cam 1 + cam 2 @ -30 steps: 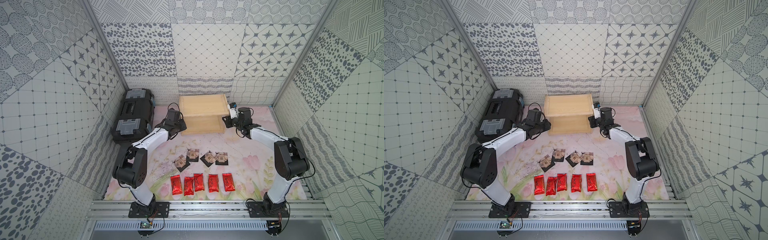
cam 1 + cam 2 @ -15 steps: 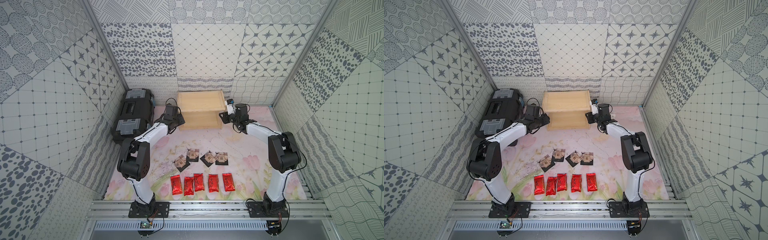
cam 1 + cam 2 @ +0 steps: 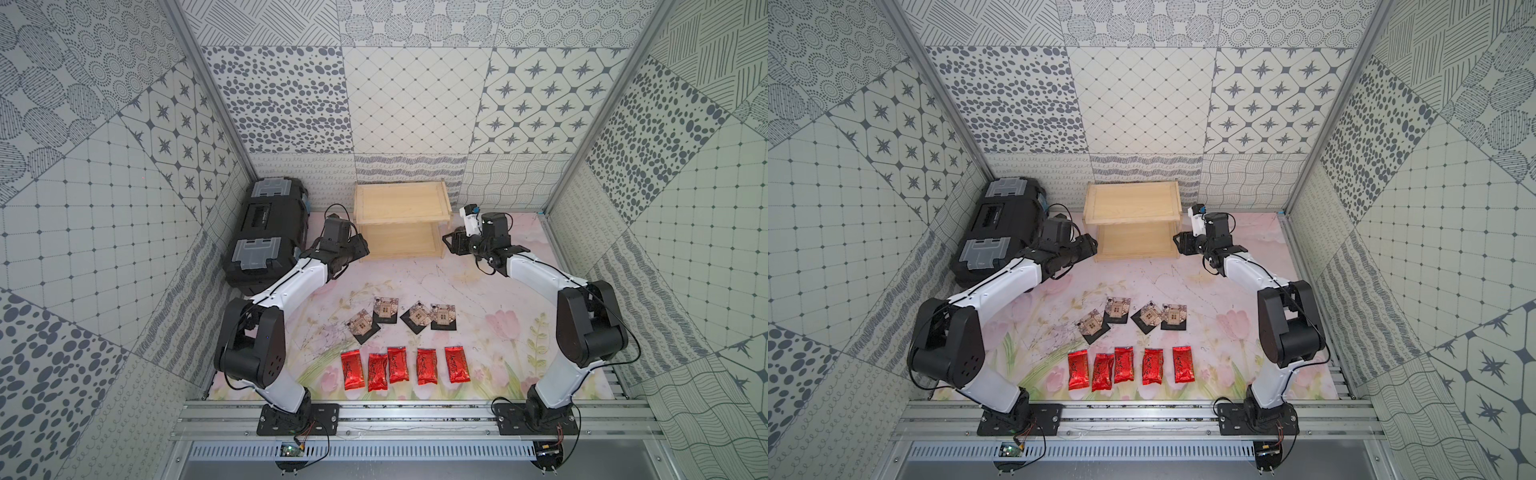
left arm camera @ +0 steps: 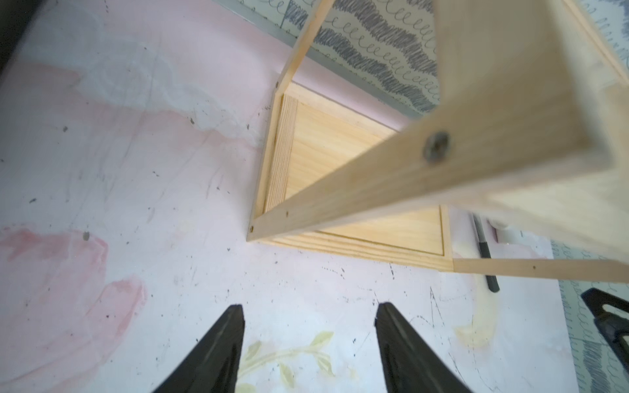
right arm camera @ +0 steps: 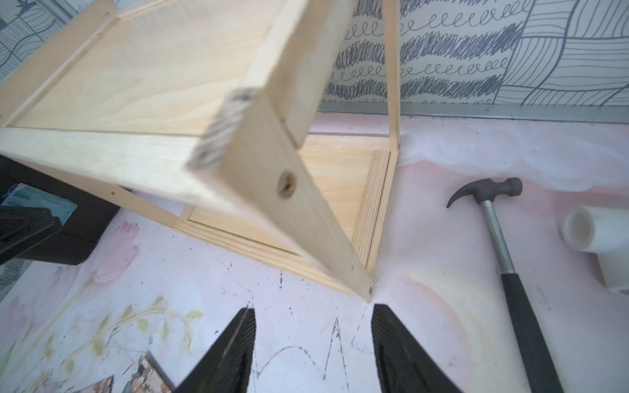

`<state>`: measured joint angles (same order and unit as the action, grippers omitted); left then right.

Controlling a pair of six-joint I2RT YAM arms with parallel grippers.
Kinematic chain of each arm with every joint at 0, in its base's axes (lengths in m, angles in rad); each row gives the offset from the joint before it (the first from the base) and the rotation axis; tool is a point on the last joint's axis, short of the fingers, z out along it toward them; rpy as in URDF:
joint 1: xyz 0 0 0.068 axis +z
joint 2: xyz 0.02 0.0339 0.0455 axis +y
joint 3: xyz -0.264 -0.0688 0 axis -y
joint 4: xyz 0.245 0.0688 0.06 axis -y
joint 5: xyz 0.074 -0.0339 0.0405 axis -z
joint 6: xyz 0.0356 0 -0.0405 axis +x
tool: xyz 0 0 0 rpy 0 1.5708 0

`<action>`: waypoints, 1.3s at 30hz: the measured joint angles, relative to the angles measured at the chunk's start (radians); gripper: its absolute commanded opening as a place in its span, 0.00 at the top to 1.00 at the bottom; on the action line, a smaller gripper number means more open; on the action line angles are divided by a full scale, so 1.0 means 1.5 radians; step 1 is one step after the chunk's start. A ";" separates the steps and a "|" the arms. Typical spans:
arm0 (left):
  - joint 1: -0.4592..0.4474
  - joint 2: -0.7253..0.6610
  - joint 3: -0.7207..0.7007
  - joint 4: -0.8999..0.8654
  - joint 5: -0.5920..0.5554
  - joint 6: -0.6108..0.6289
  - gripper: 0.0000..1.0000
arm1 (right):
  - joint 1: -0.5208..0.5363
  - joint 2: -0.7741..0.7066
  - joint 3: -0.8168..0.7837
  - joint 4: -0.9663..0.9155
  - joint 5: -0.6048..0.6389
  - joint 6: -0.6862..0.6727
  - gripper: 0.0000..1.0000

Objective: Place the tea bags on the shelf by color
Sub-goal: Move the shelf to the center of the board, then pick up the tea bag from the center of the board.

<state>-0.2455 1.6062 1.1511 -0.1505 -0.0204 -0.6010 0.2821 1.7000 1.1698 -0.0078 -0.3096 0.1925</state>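
Flanking the shelf (image 3: 401, 203) at the far end of the tabletop (image 3: 478, 282), both arms' jaws stand spread and empty. The tea bags (image 3: 398, 365) lie well apart toward the arm bases, red packets' long axes pointing shelfward, neither arm nearer.

Top views overhead; wrist views close, facing shelf (image 4: 326, 146).

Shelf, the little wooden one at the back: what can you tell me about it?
The shelf is pale, bare wood: two flat boards with raised edges, one above the other, joined by thin corner posts with screws showing. It stands upright on the pink flowery mat, close to the back wall. Nothing shows on either board. The left gripper and right gripper sit open near its front corners, apparently not touching it.
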 measured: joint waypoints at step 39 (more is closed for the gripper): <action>-0.140 -0.031 -0.281 0.093 0.149 -0.095 0.56 | 0.278 0.106 -0.222 0.213 -0.094 0.349 0.68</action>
<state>-0.4553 1.5600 0.7292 -0.0113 0.2031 -0.7437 0.6987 1.8595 0.8371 0.3111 -0.4500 0.7162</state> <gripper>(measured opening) 0.437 0.316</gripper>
